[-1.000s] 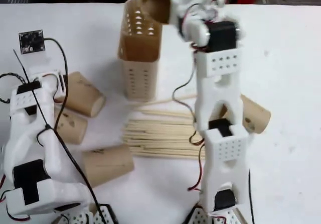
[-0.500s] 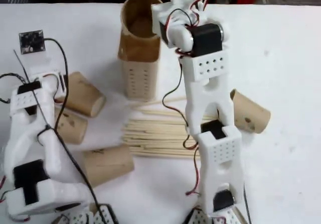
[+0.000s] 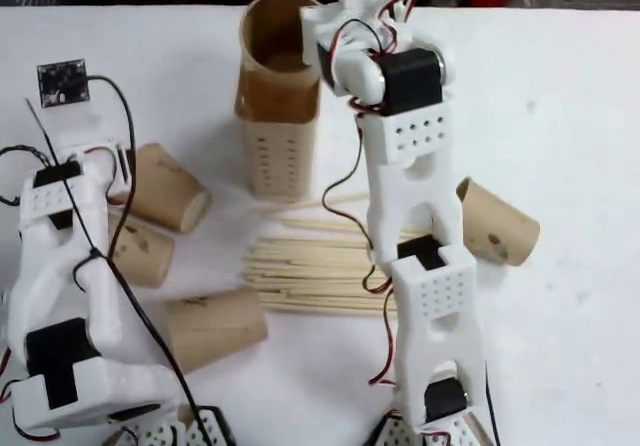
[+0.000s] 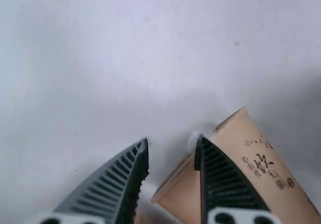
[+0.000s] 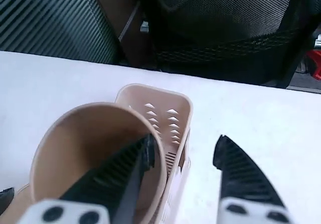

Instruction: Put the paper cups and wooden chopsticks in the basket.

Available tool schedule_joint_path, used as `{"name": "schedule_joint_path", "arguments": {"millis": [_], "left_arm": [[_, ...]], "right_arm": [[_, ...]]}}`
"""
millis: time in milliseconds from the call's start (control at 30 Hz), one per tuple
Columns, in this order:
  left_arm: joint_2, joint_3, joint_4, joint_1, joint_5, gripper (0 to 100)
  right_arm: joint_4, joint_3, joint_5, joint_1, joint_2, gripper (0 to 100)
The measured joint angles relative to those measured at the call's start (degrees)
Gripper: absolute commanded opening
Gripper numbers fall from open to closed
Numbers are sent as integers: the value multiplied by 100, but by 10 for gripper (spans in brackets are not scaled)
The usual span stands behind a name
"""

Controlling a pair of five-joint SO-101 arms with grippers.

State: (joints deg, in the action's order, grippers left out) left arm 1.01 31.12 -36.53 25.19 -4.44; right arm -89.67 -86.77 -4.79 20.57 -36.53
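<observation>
Bright, even light from overhead falls on the white tabletop (image 3: pixel 570 116), which is close to washed out in the high view. Shadows there are soft and pale. A grey smudge lies on the table left of the bundle of pale wooden chopsticks (image 3: pixel 310 266), and thin dark edges sit under the tan paper cups lying on their sides (image 3: pixel 210 326). Beyond the table's far edge the room is nearly black.

In the left wrist view a broad grey shadow dims the table around one tan cup (image 4: pixel 251 158).

In the right wrist view the inside of the upright tan cup (image 5: pixel 85 133) above the beige perforated plastic basket (image 5: pixel 170 108) is shaded. The black mesh chair back (image 5: pixel 225 28) behind is dim.
</observation>
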Motion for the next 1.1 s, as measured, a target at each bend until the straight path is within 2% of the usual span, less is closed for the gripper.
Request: {"name": "schedule_joint_path", "arguments": {"millis": [167, 400, 667, 900, 1100], "left_arm": [[0, 0, 0, 0, 0, 170], [0, 44, 35, 0, 0, 170], [0, 290, 519, -18, 0, 170], [0, 308, 563, -18, 0, 170], [0, 308, 563, -26, 0, 170]], "right_arm": [[0, -53, 0, 0, 0, 9], [18, -53, 0, -26, 0, 18], [18, -589, 0, -369, 0, 18], [747, -712, -70, -352, -70, 18], [809, -712, -290, -360, -202, 18]]}}
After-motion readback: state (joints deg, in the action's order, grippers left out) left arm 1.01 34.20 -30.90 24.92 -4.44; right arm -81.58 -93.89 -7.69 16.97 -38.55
